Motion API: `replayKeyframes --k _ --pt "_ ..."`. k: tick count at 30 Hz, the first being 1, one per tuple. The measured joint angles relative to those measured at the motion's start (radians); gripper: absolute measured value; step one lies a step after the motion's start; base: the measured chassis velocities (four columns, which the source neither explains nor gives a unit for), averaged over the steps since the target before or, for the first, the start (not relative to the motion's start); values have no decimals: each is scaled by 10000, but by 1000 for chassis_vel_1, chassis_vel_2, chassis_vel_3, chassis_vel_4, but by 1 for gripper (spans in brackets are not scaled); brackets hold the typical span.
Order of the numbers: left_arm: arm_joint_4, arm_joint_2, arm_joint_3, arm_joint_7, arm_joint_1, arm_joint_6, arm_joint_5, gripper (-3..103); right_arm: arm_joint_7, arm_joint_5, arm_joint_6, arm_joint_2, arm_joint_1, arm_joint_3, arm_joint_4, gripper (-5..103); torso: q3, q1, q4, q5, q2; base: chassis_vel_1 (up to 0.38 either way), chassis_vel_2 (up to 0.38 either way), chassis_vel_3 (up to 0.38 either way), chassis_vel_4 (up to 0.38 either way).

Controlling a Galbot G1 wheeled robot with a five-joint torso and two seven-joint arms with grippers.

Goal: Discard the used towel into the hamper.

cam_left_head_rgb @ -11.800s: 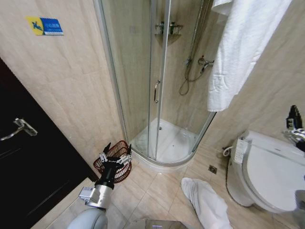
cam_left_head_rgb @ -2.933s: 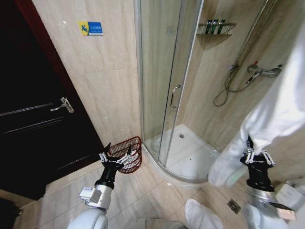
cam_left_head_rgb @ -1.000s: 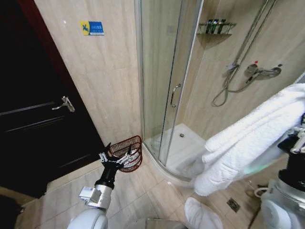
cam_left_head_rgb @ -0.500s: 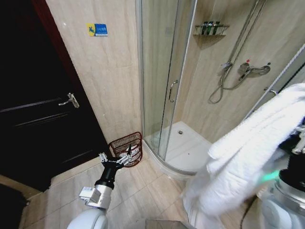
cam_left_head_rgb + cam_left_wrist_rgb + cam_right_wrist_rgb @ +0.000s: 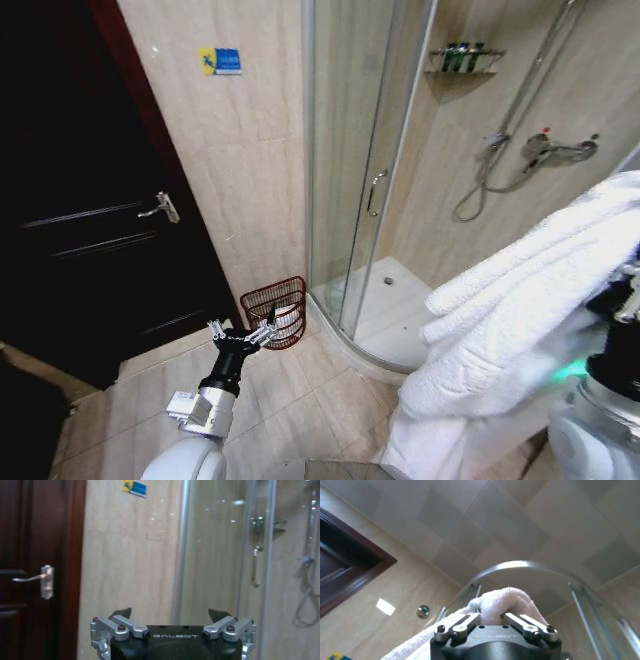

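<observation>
A big white towel hangs in thick folds at the right of the head view, draped over my raised right arm. In the right wrist view my right gripper is shut on a fold of the towel. The hamper, a small reddish-brown wire basket, stands on the floor against the wall beside the shower's glass. My left gripper hangs open and empty just in front of the hamper and a little to its left; the left wrist view shows its fingers spread apart.
A dark wooden door with a metal handle fills the left. The curved glass shower enclosure and its white tray stand right of the hamper. White cloth reaches the tiled floor at the lower right.
The whole head picture has shifted, so the camera moved. The towel, earlier hanging over the shower's glass, now hangs from my right gripper and has swung. The left arm holds its pose.
</observation>
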State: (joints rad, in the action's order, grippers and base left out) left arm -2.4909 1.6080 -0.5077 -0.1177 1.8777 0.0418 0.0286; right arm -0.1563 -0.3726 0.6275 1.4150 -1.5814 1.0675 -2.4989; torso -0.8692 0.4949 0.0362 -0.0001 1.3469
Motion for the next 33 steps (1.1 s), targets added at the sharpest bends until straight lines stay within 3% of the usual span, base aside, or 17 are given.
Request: replayKeyframes --k 17,33 --pt "0 1 1 0 0 0 0 100 17 99 59 17 -11 57 18 8 0 1 -3 3 0 65 55 63 57" --pt "-1 -1 1 0 0 0 0 100 -54 90 110 16 -36 32 73 8 0 1 0 0 1 173 169 -172 -169"
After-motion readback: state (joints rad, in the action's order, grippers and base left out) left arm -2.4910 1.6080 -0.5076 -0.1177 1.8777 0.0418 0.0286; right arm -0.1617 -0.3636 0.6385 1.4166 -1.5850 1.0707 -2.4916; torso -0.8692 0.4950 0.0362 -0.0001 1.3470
